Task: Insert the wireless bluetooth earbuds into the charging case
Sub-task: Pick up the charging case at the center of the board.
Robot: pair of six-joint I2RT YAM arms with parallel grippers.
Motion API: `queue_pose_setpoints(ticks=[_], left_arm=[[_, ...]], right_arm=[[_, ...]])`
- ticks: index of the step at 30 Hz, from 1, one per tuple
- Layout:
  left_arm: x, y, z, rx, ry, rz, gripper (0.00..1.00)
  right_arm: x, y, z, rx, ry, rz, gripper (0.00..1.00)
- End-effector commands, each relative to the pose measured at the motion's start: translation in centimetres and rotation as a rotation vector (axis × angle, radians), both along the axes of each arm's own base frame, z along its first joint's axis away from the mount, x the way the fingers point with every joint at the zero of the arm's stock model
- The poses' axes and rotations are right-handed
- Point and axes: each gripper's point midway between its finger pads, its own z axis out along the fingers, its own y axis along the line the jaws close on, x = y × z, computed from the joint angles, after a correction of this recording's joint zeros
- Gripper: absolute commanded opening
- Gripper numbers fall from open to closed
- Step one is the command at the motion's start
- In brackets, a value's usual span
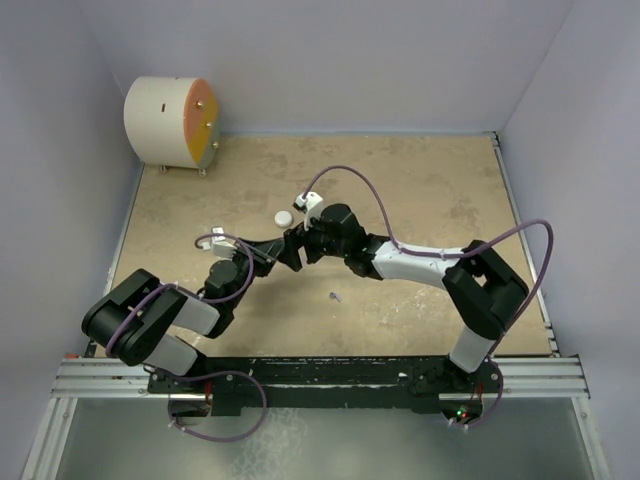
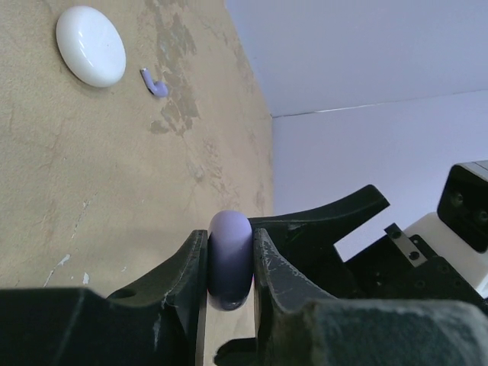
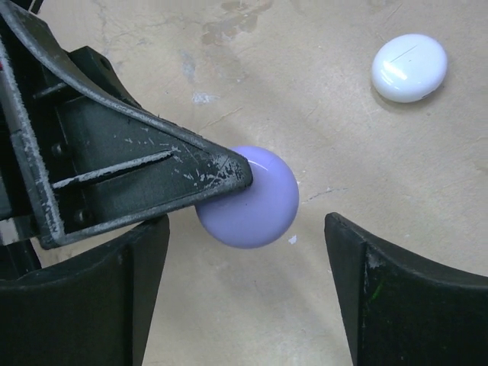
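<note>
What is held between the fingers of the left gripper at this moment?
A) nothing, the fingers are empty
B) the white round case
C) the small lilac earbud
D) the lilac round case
D: in the left wrist view the left gripper is closed on both sides of the lilac case, while the white case and the lilac earbud lie free on the table.

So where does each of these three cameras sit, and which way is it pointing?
Top external: above and behind the arms, looking down on the table; both arms show whole.
Left wrist: on the left arm, looking along the left gripper, shut on the lilac case.
Right wrist: on the right arm, looking down between the open fingers of the right gripper.
Shared: both wrist views show the lilac case and the white case.
</note>
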Motion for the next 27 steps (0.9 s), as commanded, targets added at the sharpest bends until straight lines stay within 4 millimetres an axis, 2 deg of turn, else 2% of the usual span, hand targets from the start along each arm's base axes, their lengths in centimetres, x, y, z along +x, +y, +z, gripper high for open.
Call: queue_pose_setpoints(ticks=[1,6,10,12,17,21,27], left_arm=[[0.5,-0.4,2.8,-0.037,-0.082,0.002,0.0],[0.7,-0.8,3.6,-0.046,-0.089,-0.007,0.0],[1.0,-1.3,4.4,-0.062,-0.097,-0.029,0.0],[1.1,-1.8,4.9,-0.07,-0.102,-0.047,0.0],[1.5,-2.7,5.7,-0.082,-0.109,-0.077,0.0],[2.1,-3.5,6.6,-0.101,-0.122,-0.098,0.0],[3.0,-4.8,7.4,-0.158,-0.133,-0.135,0.0]], right_arm=[[1.4,-1.6,6.7,0.113,-0.115,-0.095,0.89],[3.6,-7.8,10.6,0.158,-0.197,-0.273,1.0],[4.2,-11.3,13.0,0.211,-0.269,-0.333,1.0],[4.7,-12.0,13.3,0.204,-0.287,-0.364,1.0],[6.1,-12.7,12.0,0.137,-0.303,-0.424,1.0],[6.3,-12.8,11.2,0.124,-0.304,-0.432,1.0],[6.4,-13.1,11.1,0.119,-0.312,-0.44,1.0]])
